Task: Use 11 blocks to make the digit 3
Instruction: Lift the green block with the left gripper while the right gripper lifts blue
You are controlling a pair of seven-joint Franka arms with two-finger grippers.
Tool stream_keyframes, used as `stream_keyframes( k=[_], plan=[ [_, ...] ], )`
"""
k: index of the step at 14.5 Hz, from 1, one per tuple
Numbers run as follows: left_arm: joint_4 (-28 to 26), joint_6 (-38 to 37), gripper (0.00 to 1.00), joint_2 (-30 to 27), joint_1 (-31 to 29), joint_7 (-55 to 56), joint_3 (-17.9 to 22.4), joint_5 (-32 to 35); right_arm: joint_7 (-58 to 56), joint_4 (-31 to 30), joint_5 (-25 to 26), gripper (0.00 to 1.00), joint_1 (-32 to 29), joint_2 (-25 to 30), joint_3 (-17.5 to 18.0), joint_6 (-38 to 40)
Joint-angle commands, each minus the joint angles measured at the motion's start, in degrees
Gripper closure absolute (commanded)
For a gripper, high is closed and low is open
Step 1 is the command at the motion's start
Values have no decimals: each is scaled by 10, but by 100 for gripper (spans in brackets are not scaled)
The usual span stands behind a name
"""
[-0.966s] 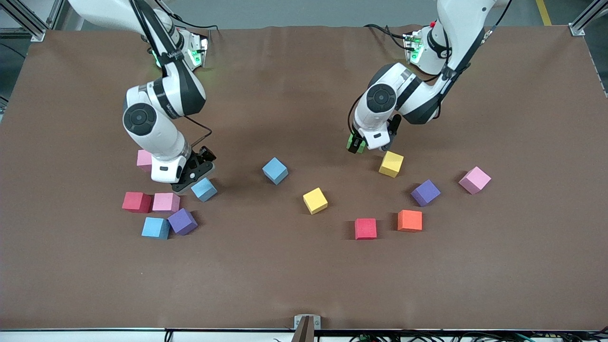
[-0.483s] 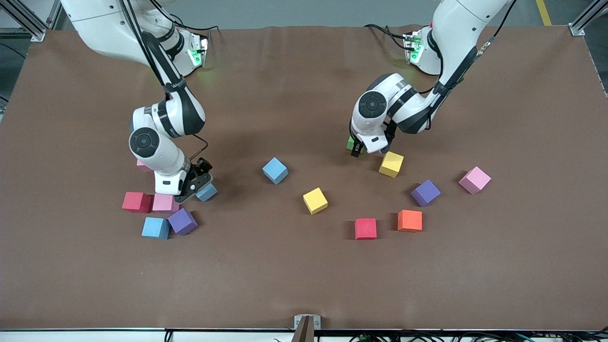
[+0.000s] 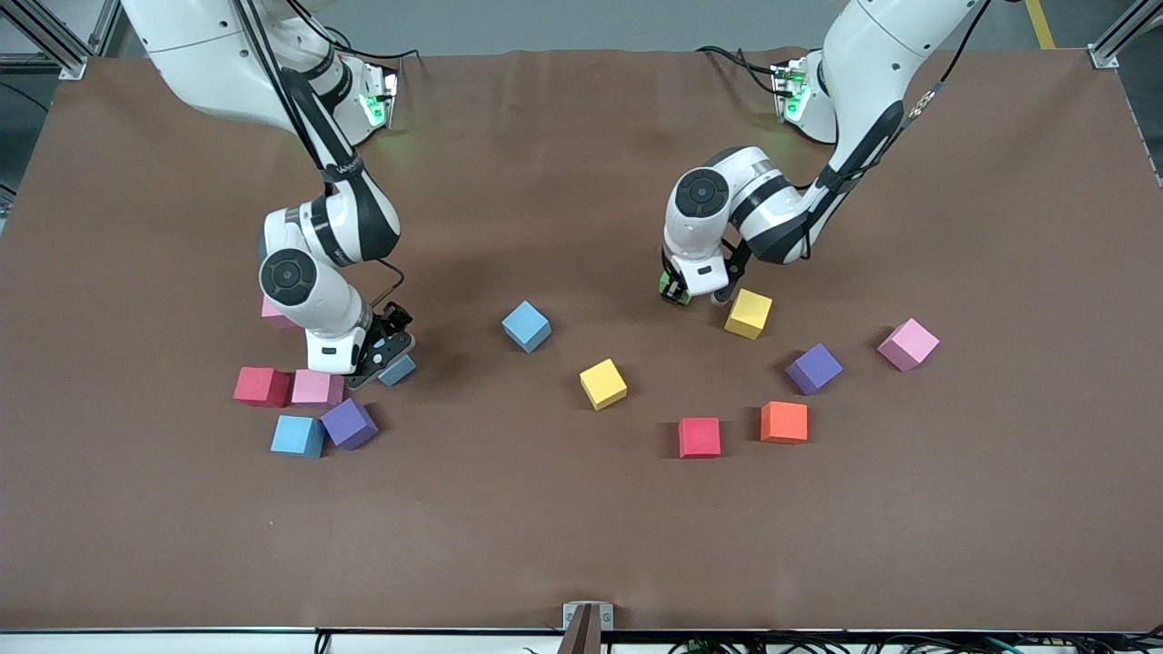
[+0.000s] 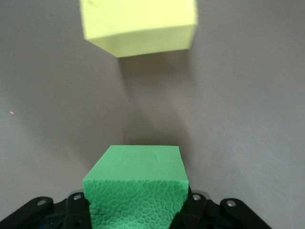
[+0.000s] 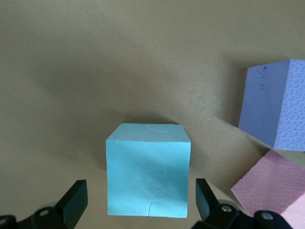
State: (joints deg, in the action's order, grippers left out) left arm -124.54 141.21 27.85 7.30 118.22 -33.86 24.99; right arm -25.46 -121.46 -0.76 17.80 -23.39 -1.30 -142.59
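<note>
The right gripper (image 3: 386, 356) has dropped wide-open around a blue block (image 5: 147, 169); the left gripper (image 3: 677, 289), clamping a green block (image 4: 136, 188), lowers beside a yellow block (image 3: 749, 313) — assembly barely begun.

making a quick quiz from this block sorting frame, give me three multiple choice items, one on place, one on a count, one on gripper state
1. What lies right beside the left gripper?
A. yellow block
B. a white cup
C. a metal spoon

2. How many orange blocks are in the front view?
A. one
B. three
C. five

3. What is the right gripper doing?
A. clamping a green block
B. open around a blue block
C. parked high, away from every block

Answers: 1 A, the yellow block sits next to it. 2 A, only one orange block shows. 3 B, gaps show between its fingers and the block.
</note>
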Motion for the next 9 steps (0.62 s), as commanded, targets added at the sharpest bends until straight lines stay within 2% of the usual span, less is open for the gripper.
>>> stream_keyframes(
  k=[1, 3, 6, 9],
  plan=[
    [30, -2, 76, 4, 11, -47, -24, 19, -6, 6, -2, 0, -4, -9, 2, -4],
    [46, -2, 76, 6, 12, -119, -58, 18, -6, 12, -2, 1, -3, -13, 2, -4],
    [68, -3, 77, 25, 30, -190, -86, 17, -6, 16, -2, 13, -4, -22, 2, -8],
    [73, -3, 77, 40, 73, -285, -87, 18, -6, 21, -2, 49, -8, -28, 2, -7]
  ],
)
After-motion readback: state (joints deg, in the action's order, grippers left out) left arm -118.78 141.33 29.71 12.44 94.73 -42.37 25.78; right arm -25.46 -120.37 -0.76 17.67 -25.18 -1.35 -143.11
